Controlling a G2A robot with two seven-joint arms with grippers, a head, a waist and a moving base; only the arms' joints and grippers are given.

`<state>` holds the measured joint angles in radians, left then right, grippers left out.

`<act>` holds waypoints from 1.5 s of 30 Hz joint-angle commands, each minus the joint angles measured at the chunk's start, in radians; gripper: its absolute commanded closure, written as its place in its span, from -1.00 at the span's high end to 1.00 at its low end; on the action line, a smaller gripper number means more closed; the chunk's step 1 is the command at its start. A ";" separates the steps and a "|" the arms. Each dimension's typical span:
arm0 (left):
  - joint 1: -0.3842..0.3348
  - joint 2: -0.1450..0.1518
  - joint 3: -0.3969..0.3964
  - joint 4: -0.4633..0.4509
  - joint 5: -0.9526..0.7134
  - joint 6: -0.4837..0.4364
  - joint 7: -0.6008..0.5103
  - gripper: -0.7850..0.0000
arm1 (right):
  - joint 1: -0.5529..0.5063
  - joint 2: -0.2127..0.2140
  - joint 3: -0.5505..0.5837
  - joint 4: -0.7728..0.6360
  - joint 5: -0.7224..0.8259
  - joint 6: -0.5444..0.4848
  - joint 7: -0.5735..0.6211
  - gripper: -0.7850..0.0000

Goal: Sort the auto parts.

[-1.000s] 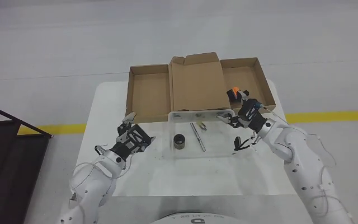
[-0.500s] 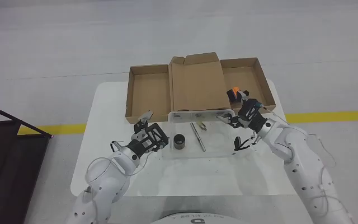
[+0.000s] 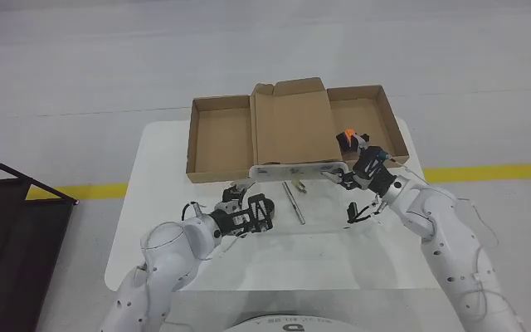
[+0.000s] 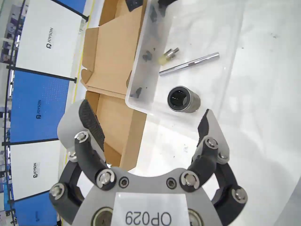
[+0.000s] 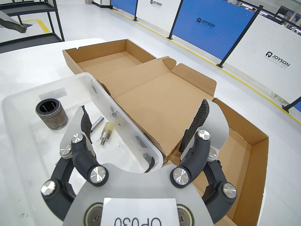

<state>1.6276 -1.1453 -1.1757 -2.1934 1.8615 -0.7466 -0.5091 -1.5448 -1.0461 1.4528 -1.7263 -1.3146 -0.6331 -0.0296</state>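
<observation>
Left wrist view: left pincer [image 4: 145, 107], released wide, sits just short of the bushing [image 4: 184, 99], apparently aligned to straddle it where it lies in the clear tray [image 4: 150, 48]; right pincer [image 5: 144, 106], also released, hangs by the cardboard box [image 5: 164, 90].

top view looks down; wrist views (close) share the clear tray [image 4: 147, 48].

Bearing [image 4: 184, 99], rod [image 4: 189, 63], stud [image 4: 168, 55] in tray [image 4: 150, 36], cardboard box [image 4: 110, 55] behind.

White table [image 3: 156, 162], yellow floor line [image 3: 481, 173], black rack [image 3: 21, 224], blue partition panels [image 5: 207, 22]
</observation>
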 commanded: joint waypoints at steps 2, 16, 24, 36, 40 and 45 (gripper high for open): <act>-0.066 -0.010 0.030 0.037 -0.075 -0.007 -0.052 1.00 | 0.000 0.000 0.000 0.000 0.000 0.000 0.000 1.00; -0.238 -0.039 0.141 0.247 -0.166 0.068 -0.191 0.51 | 0.000 0.000 0.000 0.000 0.000 0.000 0.000 0.70; -0.259 -0.043 0.179 0.310 -0.151 0.082 -0.165 0.23 | 0.000 0.000 0.000 0.000 0.000 0.000 0.000 0.55; -0.258 -0.041 0.213 0.278 -0.135 0.033 -0.221 0.16 | 0.000 0.000 0.000 0.000 0.000 0.000 0.000 0.44; -0.256 -0.040 0.211 0.278 -0.139 0.031 -0.240 0.39 | 0.000 0.000 0.000 0.000 0.000 0.000 0.000 0.28; -0.268 -0.042 0.216 0.300 -0.157 0.045 -0.254 0.29 | 0.000 0.000 0.000 0.000 0.000 0.000 0.000 0.18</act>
<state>1.3616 -1.1869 -0.9623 -1.8970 1.7106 -0.7016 -0.7632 -1.5448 -1.0461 1.4528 -1.7263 -1.3146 -0.6331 -0.0296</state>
